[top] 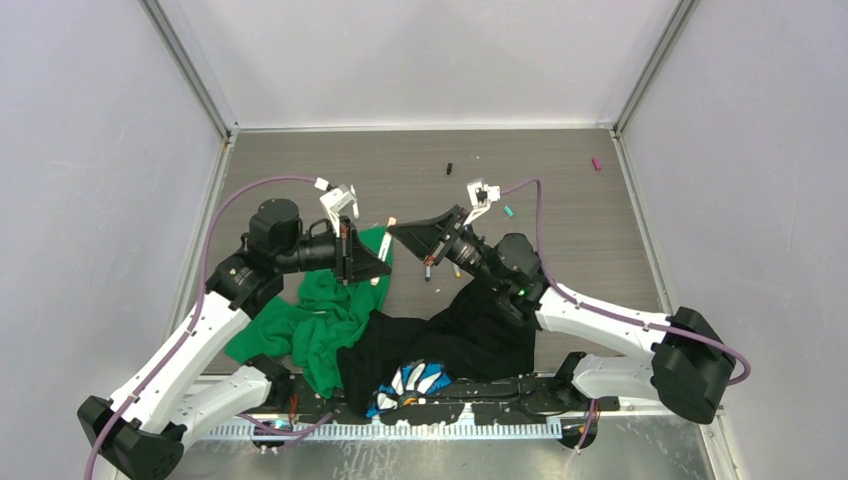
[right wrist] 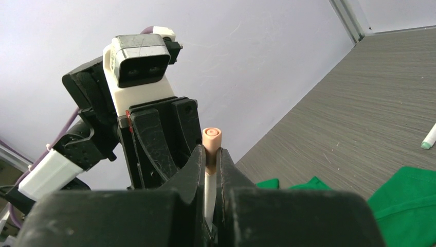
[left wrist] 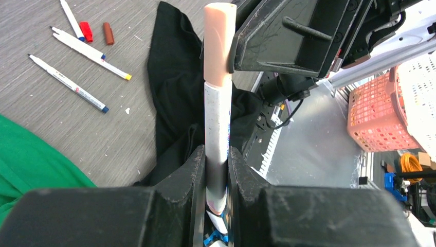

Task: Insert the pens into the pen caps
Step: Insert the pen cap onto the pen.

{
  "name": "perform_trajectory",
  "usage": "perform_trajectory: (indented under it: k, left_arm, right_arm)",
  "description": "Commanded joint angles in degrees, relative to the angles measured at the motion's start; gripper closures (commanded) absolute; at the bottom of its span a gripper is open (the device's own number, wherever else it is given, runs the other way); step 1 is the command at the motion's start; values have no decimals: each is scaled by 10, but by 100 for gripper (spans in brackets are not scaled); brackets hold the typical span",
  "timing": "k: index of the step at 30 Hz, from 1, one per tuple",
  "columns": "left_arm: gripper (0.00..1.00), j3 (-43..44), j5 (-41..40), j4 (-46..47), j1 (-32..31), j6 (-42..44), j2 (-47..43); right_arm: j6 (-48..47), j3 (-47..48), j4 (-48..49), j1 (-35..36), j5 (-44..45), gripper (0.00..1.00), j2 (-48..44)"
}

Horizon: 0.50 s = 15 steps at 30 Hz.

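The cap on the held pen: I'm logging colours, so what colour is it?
The cap on the pen is pale peach, clearest in the left wrist view.

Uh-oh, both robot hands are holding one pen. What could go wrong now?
The right gripper pinches the peach cap while the left gripper holds the pen; a crooked push could jam it. If either grip slips, the pen could fall onto the green cloth or black cloth and get hidden.
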Motion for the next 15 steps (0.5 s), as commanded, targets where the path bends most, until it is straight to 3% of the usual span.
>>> perform_trajectory:
  k: [1,7,15]
  left_arm:
    - [100,21,-5,93,7,17,-6]
    - [100,20,-4,92,4,20,-5]
    - [100,24,-39,74,4,32,-9]
  right_arm:
    - [-24,8,-82,23,-91,98,-18]
    - [-49,21,-114,23,-58,60,-37]
    - [-102,44,-227,10,-15,23,-90]
